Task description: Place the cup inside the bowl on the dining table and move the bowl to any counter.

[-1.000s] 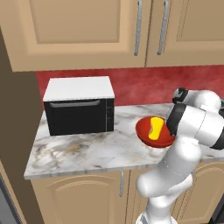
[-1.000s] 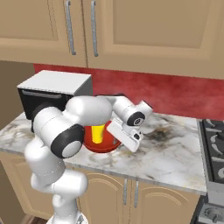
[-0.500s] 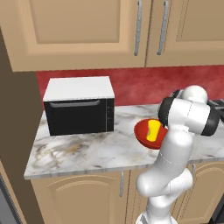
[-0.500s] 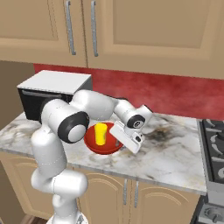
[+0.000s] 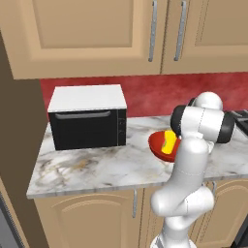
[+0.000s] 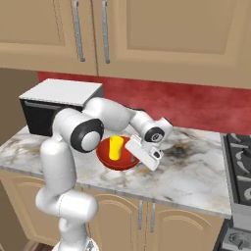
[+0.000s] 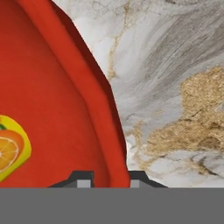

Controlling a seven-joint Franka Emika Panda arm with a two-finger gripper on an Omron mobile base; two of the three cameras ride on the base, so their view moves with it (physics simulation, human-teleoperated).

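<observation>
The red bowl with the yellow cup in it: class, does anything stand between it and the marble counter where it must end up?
Nothing visible does. The bowl, with the cup upright inside, is already at the counter. The gripper straddles the bowl's rim. The microwave stands apart, to one side.

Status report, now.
Gripper shut on bowl rim. Cup upright inside bowl, over the counter. Microwave to the left, well apart.

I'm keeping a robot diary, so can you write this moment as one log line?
claw: pinching bowl rim | bowl: on counter | cup: upright inside bowl | microwave: left of bowl
</observation>
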